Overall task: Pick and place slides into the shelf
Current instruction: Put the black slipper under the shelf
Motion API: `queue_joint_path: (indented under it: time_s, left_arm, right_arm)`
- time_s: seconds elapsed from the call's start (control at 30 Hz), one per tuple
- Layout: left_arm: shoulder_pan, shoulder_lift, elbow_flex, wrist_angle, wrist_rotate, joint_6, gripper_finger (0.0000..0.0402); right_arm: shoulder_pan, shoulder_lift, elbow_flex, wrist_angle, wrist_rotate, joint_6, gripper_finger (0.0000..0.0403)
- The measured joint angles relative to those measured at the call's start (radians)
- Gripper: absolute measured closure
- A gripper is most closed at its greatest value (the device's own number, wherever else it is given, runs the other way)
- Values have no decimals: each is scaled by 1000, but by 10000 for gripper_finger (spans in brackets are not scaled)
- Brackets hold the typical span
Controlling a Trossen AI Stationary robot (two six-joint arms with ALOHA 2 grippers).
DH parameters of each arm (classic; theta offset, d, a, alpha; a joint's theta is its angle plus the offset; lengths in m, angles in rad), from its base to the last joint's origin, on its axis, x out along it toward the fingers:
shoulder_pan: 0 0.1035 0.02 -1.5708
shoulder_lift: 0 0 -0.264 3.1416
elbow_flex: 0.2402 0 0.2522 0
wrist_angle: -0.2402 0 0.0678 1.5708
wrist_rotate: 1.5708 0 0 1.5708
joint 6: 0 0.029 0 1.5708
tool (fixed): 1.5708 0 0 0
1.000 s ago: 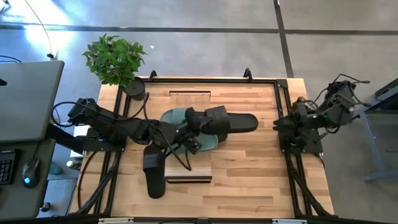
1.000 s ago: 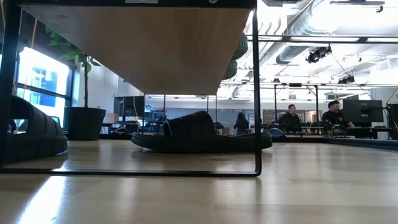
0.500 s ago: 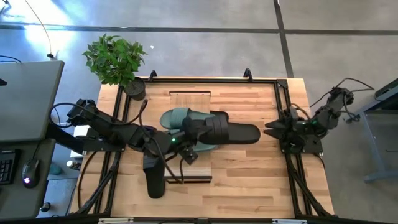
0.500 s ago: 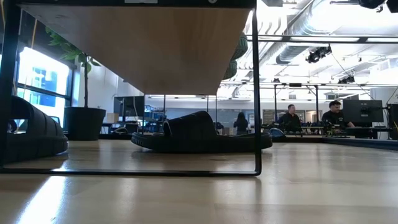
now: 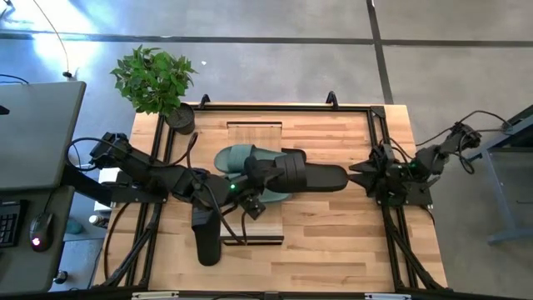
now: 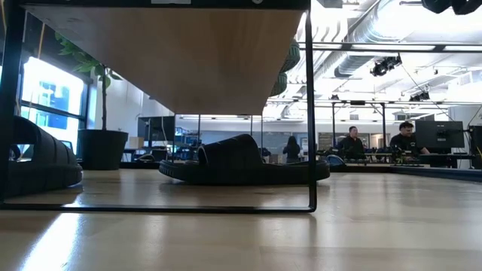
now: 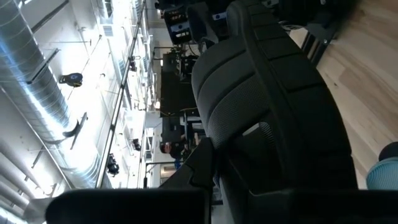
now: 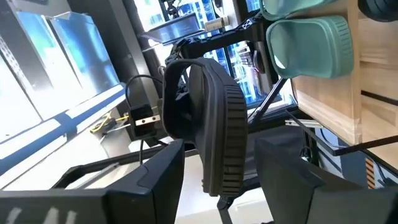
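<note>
Matt rubbery black slide (image 5: 312,173), ribbed strap; light-wood shelf (image 6: 173,56) on thin black metal frame.

Layout around the shelf (image 5: 254,127)

One slide (image 5: 310,173) is held in my left gripper above the shelf's middle, reaching out to its right over the table (image 5: 333,242); another (image 5: 237,158) lies on the shelf partly under it. A third slide (image 5: 206,227) lies on the table left of the shelf's near end. A potted plant (image 5: 155,82) stands beyond the shelf's far-left corner.
</note>
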Motion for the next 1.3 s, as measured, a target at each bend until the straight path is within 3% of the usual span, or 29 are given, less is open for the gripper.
queue_joint_path:
  time_s: [0.63, 0.8, 1.07, 1.3]
  left_arm:
    - [0, 0, 0, -10, 10, -2, 402]
    - [0, 0, 0, -19, 10, -17, 402]
    - [-1, -2, 0, -56, 8, -58, 401]
    - [-1, -2, 0, -60, 6, -90, 377]
  right_arm:
    - [-209, 182, 1, 185, -294, 7, 221]
    - [-224, 204, 1, 206, -336, 7, 258]
    - [-253, 209, 1, 198, -369, -107, 361]
    - [-261, 207, 1, 203, -384, -166, 367]
